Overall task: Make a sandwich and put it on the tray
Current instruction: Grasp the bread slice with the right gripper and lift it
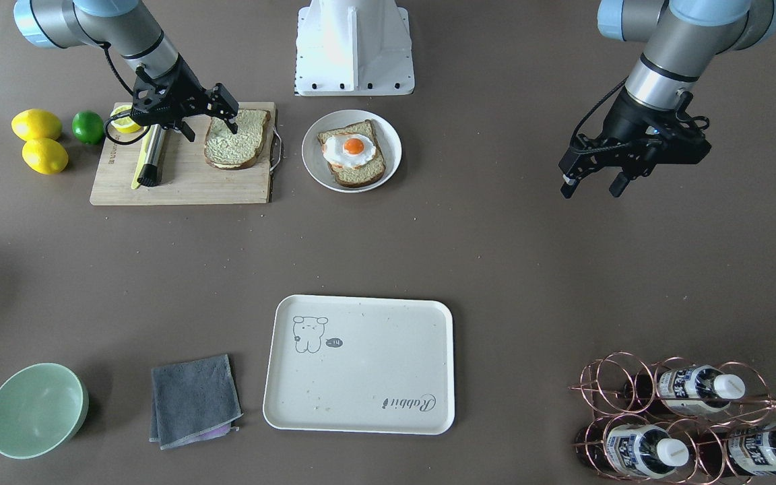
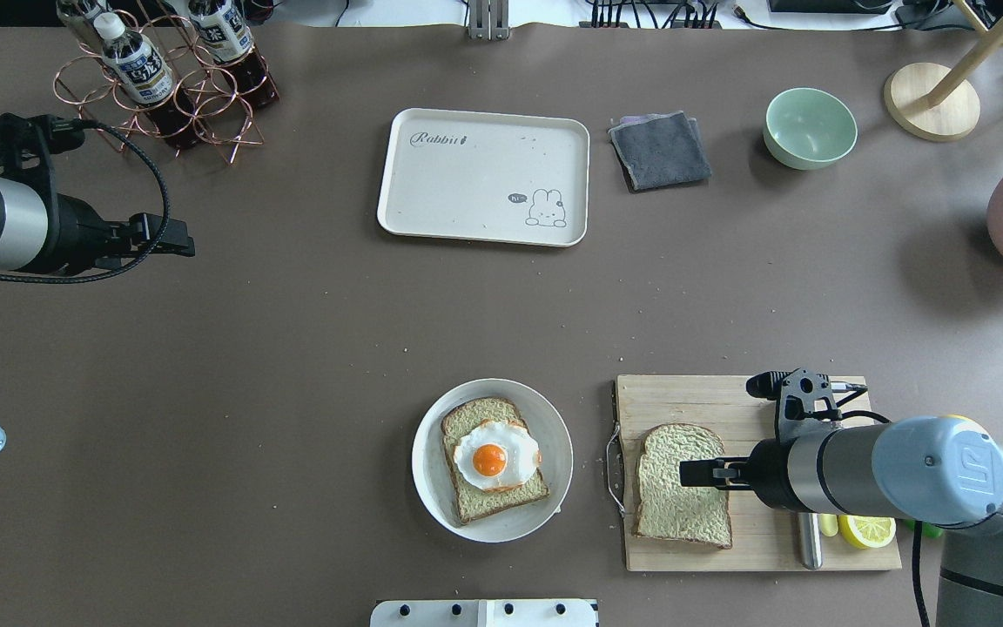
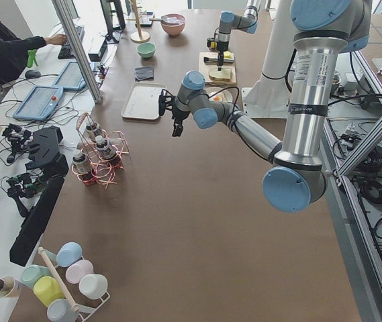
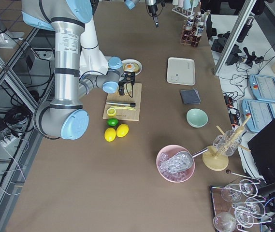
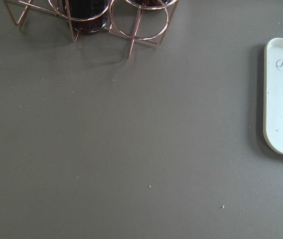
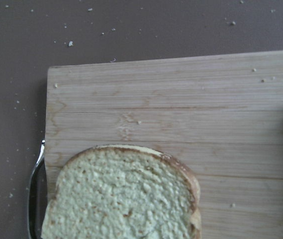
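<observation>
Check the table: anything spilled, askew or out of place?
Only crumbs: pale specks litter the brown table beside the wooden cutting board and dot the cream-white rectangular plastic tray. Nothing else stands out.

Lit brightly, evenly from overhead. Cast soft shadows beside the green bowl (image 2: 811,128) and tray (image 2: 484,177). Looked sharp, slightly soft in the right wrist view.
</observation>
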Tool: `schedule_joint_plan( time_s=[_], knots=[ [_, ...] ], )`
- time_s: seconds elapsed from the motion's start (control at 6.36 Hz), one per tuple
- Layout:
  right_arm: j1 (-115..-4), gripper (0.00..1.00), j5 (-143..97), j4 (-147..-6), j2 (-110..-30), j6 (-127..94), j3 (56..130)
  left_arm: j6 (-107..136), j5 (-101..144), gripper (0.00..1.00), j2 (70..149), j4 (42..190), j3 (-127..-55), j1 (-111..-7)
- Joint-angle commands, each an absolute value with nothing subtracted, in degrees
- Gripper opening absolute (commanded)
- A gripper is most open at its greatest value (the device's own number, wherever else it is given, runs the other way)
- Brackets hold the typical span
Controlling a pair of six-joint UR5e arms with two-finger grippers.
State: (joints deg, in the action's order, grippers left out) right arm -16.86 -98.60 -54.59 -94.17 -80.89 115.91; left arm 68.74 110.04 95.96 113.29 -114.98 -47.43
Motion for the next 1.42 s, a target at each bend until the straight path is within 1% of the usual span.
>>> schedule_joint_plan(
  time_s=[0.0, 0.16, 0.31, 0.47, 0.79, 0.94, 1.26],
  knots=[
    [-16.2, 0.46, -97.5, -54.6, -94.1, -81.3, 115.1, 68.6, 110.0, 0.97, 95.9, 113.3, -115.0, -47.5],
    [-16.2, 0.09, -97.6, -54.6, -94.1, -81.5, 115.5, 68.6, 110.0, 0.97, 95.9, 113.3, -115.0, -47.4],
    [-16.6, 0.00, -97.6, -54.6, -94.2, -81.5, 116.7, 68.6, 110.0, 0.97, 95.8, 113.3, -115.0, -47.4],
    [-17.6, 0.00, -98.5, -54.6, -94.7, -81.5, 118.5, 68.6, 110.0, 0.97, 95.8, 113.3, -114.9, -47.4],
    [-18.2, 0.00, -98.4, -54.6, -95.0, -81.6, 118.7, 68.6, 109.6, 0.97, 95.9, 113.3, -114.9, -47.3],
    [-18.8, 0.00, -99.1, -54.5, -94.7, -81.6, 120.4, 68.6, 108.5, 0.97, 95.9, 113.3, -114.9, -46.9],
    [-21.2, 0.00, -104.3, -48.7, -92.5, -81.7, 120.6, 68.6, 108.4, 0.97, 95.9, 113.3, -114.8, -46.7]
  ],
)
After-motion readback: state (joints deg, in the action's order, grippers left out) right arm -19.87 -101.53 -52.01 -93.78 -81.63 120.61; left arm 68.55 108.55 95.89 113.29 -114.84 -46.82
